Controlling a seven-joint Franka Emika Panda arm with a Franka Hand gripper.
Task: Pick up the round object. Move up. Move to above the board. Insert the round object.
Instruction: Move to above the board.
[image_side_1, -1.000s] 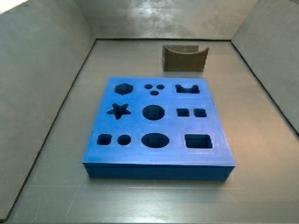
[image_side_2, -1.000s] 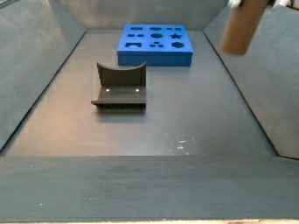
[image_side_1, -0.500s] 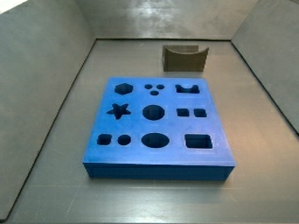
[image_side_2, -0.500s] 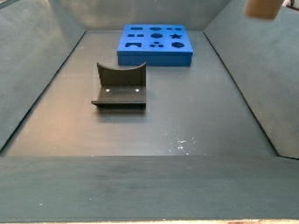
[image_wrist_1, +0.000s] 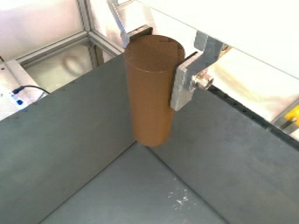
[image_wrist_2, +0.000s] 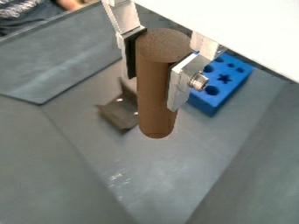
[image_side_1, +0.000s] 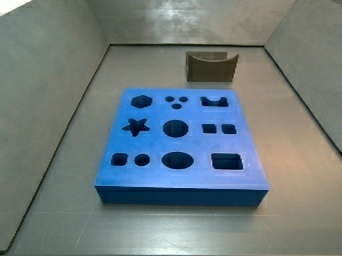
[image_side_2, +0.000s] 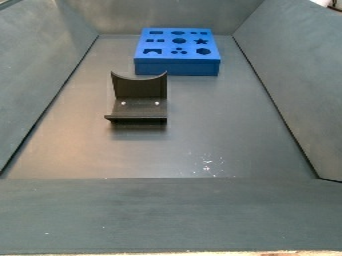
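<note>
Gripper (image_wrist_1: 158, 59) status: my two silver fingers are pinched on the round object (image_wrist_1: 149, 89), a tall brown peg. In both wrist views the peg hangs upright between the fingers (image_wrist_2: 184, 80), which clamp its upper part on opposite sides; its lower end is free, well above the dark floor. In the wrist view that looks toward the board, the same gripper (image_wrist_2: 158, 54) grips the peg (image_wrist_2: 158, 86) the same way.

Position: neither side view shows the gripper or the peg; both lie outside those frames.

Board (image_side_1: 181, 148): the blue block lies flat on the floor in both side views, with its cut-outs facing up, among them a star, circles and squares. All the holes I can see are empty. In a side view it sits at the far end of the enclosure (image_side_2: 179, 48). In a wrist view a good part of it shows, below and behind the peg, partly hidden by a finger.

Fixture (image_side_2: 136, 100): the dark bracket stands on the floor nearer the camera than the board in a side view, and beyond the board's far edge (image_side_1: 211, 66) in a side view. In a wrist view it shows partly behind the peg (image_wrist_2: 121, 112).
</note>
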